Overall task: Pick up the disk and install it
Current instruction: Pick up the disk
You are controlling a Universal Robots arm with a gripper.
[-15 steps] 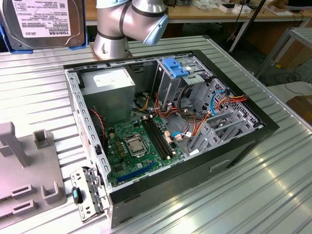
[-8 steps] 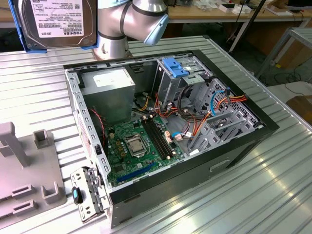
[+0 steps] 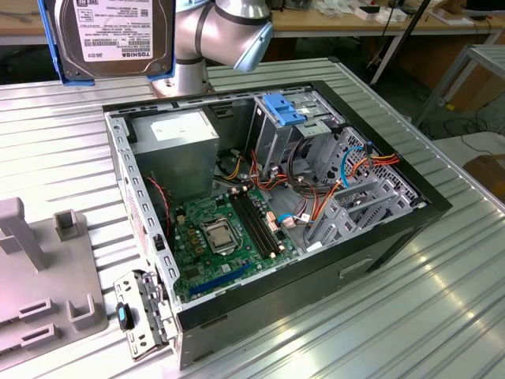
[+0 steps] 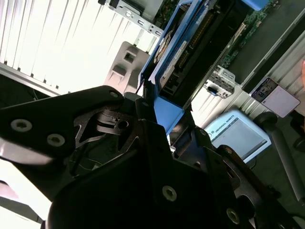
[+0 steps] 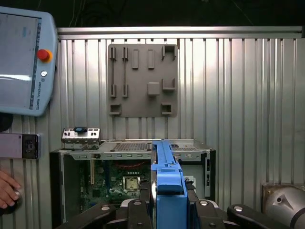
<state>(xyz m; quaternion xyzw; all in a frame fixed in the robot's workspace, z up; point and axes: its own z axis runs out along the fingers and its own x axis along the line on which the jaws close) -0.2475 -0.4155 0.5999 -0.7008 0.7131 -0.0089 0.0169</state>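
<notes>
We see a ribbed metal table (image 3: pixel 410 316) carrying an open computer case (image 3: pixel 384 154). The case lies on its side with the motherboard (image 3: pixel 225 237) facing up and a blue bracket (image 3: pixel 286 109) on top of its drive cage. Beside the case, towards the exterior view's left, lies a grey fixture plate (image 3: pixel 35 292). Wooden workbenches (image 3: pixel 331 20) line the room behind the table, and the arm (image 3: pixel 225 31) rises at the table's far side. In the first wrist view a teach pendant (image 5: pixel 24 62) sits at the left, and a person's hand (image 5: pixel 8 191) is there too.

The gripper (image 5: pixel 169 207) is closed on the disk (image 3: pixel 114 39), with its fingers (image 5: pixel 144 200) clamped one on each side of the blue carrier. The disk is lifted clear of the table. Its near end sits between the fingers and the rest reaches out past the fingertips. Its long axis runs straight out from the fingers, down towards the table and the case beyond them. It stands on edge, with the labelled flat face turned to the exterior camera. We see it edge-on in the first wrist view.
</notes>
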